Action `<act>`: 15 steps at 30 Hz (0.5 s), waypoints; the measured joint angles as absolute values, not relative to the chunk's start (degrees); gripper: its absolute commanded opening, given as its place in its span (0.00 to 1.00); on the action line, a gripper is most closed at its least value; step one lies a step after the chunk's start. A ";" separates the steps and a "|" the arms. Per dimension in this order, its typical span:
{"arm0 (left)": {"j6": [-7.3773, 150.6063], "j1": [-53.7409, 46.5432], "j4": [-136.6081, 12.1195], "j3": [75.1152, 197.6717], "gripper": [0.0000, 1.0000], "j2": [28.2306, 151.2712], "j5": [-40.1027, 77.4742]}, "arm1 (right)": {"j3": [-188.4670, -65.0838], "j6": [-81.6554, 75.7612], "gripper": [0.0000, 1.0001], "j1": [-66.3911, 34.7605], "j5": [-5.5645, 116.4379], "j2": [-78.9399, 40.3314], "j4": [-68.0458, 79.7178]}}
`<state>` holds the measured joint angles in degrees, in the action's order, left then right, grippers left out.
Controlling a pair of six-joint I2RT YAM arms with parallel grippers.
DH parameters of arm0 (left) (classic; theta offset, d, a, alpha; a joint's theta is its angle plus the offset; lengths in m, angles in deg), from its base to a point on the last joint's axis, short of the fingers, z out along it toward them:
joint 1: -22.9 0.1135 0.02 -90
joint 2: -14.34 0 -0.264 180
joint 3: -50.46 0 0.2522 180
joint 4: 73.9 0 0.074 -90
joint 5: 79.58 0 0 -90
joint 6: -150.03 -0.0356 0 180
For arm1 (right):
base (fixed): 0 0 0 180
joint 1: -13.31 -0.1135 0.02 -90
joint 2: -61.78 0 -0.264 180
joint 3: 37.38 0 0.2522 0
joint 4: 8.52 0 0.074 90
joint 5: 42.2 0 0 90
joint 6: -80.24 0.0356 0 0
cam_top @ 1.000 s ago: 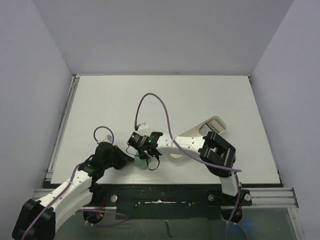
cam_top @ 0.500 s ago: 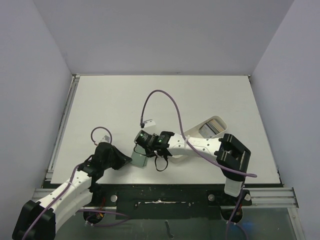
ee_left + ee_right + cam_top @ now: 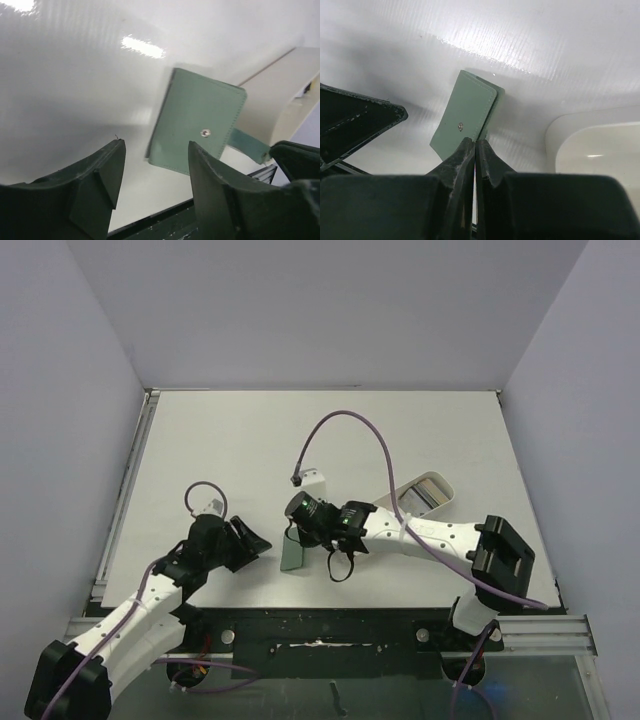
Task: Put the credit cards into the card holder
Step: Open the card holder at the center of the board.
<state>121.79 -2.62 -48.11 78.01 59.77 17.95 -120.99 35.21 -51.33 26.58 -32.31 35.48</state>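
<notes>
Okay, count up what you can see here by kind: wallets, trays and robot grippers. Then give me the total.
Grey-green folded snap wallet: 1
White oval plastic tray: 1
Black two-finger robot grippers: 2, the left gripper and the right gripper
Total: 4

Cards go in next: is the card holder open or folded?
Folded: the card holder shows only green outside, two layers stacked.
</notes>
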 measured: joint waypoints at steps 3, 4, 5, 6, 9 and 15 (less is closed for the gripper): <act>119.74 -2.62 -46.95 81.39 0.56 59.03 18.15 | -118.86 35.21 0.00 -49.87 28.07 -29.33 33.51; 119.10 -2.62 -46.93 82.33 0.57 58.79 18.48 | -117.99 35.23 0.00 -49.28 28.86 -28.20 32.62; 118.58 -2.62 -46.93 83.19 0.57 58.64 18.98 | -117.07 35.27 0.00 -48.64 29.75 -26.91 31.59; 118.12 -2.62 -46.97 83.71 0.57 58.59 19.53 | -116.11 35.38 0.00 -48.01 30.80 -25.62 30.41; 117.51 -2.62 -47.02 84.34 0.57 58.57 21.67 | -113.01 36.06 0.00 -45.58 35.09 -22.12 26.15; 117.16 -2.62 -46.51 84.34 0.57 58.66 24.40 | -109.79 37.74 0.00 -42.48 41.97 -20.57 20.20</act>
